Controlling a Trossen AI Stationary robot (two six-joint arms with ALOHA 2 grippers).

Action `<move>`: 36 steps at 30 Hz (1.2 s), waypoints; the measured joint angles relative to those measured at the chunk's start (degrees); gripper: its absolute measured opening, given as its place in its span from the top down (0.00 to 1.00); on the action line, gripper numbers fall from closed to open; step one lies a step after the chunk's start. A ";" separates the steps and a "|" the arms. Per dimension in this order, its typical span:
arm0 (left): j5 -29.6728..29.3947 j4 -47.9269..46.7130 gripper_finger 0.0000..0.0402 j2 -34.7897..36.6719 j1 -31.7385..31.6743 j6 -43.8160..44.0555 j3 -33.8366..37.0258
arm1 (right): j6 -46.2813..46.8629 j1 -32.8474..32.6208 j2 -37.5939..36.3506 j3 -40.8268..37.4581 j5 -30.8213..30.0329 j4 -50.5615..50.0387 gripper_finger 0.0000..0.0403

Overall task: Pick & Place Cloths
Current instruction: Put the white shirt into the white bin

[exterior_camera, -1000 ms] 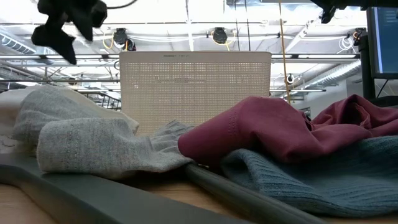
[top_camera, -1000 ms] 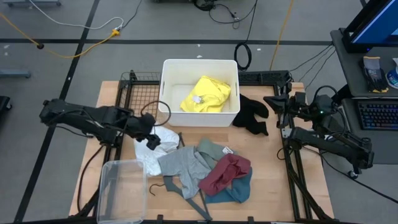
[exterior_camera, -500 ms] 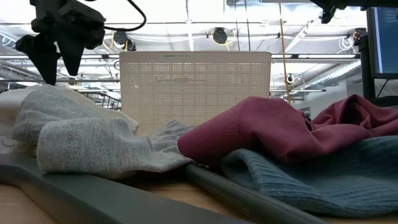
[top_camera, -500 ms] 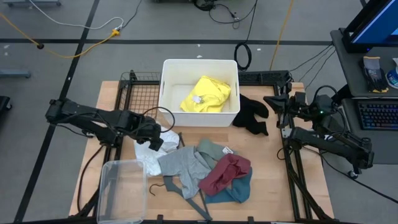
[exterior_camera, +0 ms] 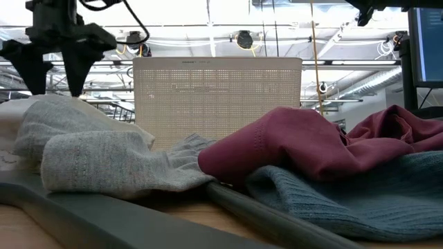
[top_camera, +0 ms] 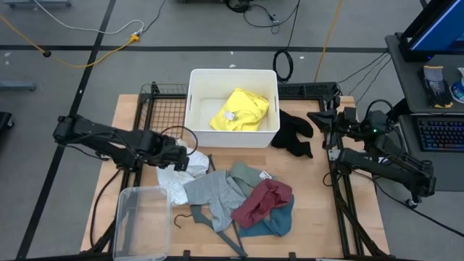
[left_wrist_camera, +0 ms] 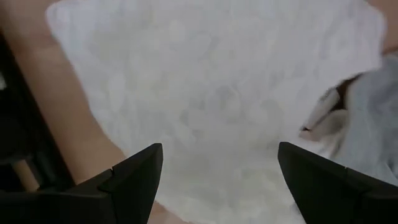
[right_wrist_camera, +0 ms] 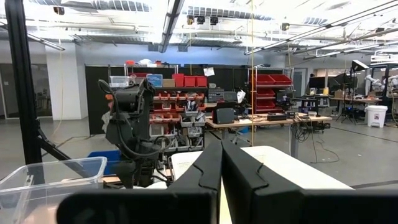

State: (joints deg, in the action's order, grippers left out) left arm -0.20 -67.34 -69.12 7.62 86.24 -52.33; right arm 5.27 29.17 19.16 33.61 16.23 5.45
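My left gripper (top_camera: 180,157) is open and points down over the white cloth (top_camera: 174,181), which lies on the table left of the pile. In the left wrist view the white cloth (left_wrist_camera: 217,93) fills the space between the fingers. Next to it the grey cloth (top_camera: 212,193), sage-green cloth (top_camera: 245,174), maroon cloth (top_camera: 262,201) and teal cloth (top_camera: 274,221) lie heaped together. The yellow cloth (top_camera: 239,109) lies inside the white bin (top_camera: 194,101). Right of the bin, the black cloth (top_camera: 293,134) lies flat on the table. My right gripper (right_wrist_camera: 221,168) is shut and waits at the table's right edge. My left gripper (exterior_camera: 54,86) stands open over the white cloth's upper side, coming from above and pointing down. Whether its fingertips (exterior_camera: 31,88) touch the cloth I cannot tell.
A clear plastic tub (top_camera: 141,221) sits at the near left corner. A thin grey hanger (top_camera: 221,230) lies under the near side of the pile. A black wire rack (top_camera: 165,109) stands left of the bin. Bare wood shows at the near right.
My left gripper has come down toward the white cloth and turned about, so that in the low view both fingers now stand side by side just over the cloth. The cloths have not moved.
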 joint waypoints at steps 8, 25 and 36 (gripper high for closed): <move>0.15 7.54 0.19 0.02 0.00 1.18 5.80 | -0.14 0.00 0.00 0.02 0.04 0.00 0.99; 0.15 29.33 0.19 0.33 -0.02 2.27 23.62 | -0.14 -0.02 0.00 0.02 -0.20 0.02 0.99; -1.49 28.51 0.46 0.22 0.02 -0.22 24.16 | 0.01 -0.02 -0.01 0.02 -2.97 0.02 0.99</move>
State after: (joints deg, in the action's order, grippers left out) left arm -1.69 -38.83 -68.90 7.64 86.02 -28.16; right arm 5.28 29.15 19.15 33.63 13.26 5.48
